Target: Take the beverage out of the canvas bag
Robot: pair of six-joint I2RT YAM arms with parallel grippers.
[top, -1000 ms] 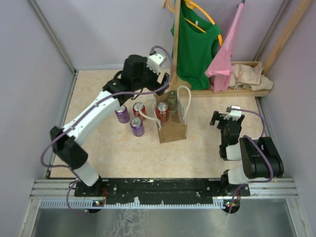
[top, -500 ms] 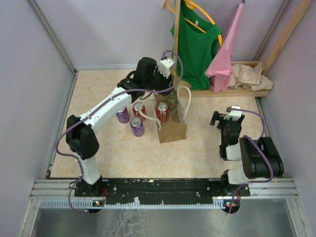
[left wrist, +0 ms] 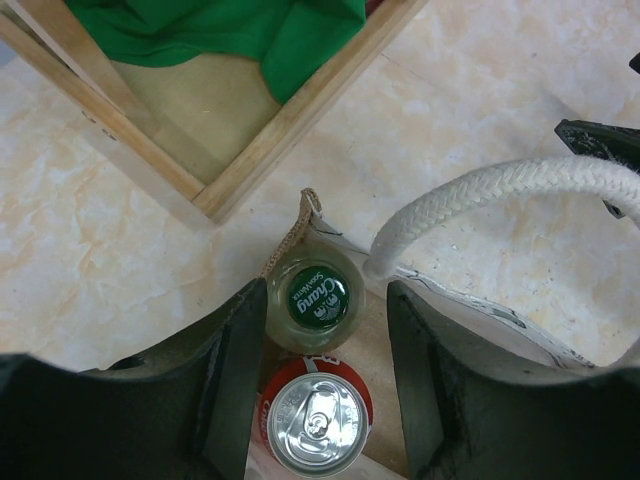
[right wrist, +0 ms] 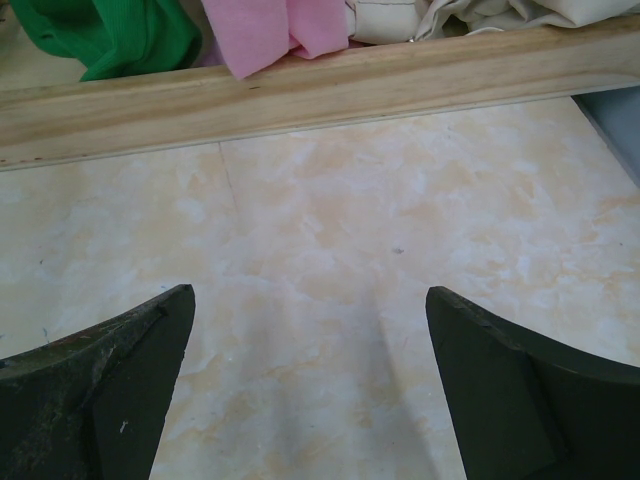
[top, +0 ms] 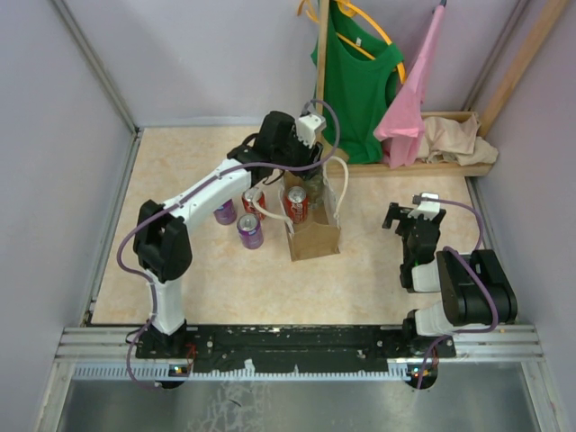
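Reaching down over the last second, the left arm has lowered the left pincer (left wrist: 325, 300) over the far end of the canvas bag (top: 313, 236); the right arm has not shifted. That left pincer stands about half open, its fingers (left wrist: 230, 380) straddling the top of the green-capped bottle (left wrist: 317, 298) without clamping it; the left finger sits just beside the glass, while the right one is apart from it.

Inside the bag the bottle stands upright, directly between the fingertips; a red can (left wrist: 315, 425) stands upright in the same bag, just behind the bottle toward the wrist; one cream rope handle (left wrist: 480, 190) arches past the right finger. Outside the bag, off the pincer's left side, a loose red can (top: 254, 200) and two purple cans (top: 249, 231) stand on the counter (top: 225, 279).

Well apart from the bag, the right pincer (right wrist: 310, 370) is wide, above bare counter; ahead of its fingertips runs a wooden rail (right wrist: 300, 85), with a green shirt (right wrist: 110, 35), a pink garment (right wrist: 265, 30) and a beige cloth heap (right wrist: 480, 15) beyond it. Cream marbling covers the counter; lilac walls (top: 198, 54) close it in.
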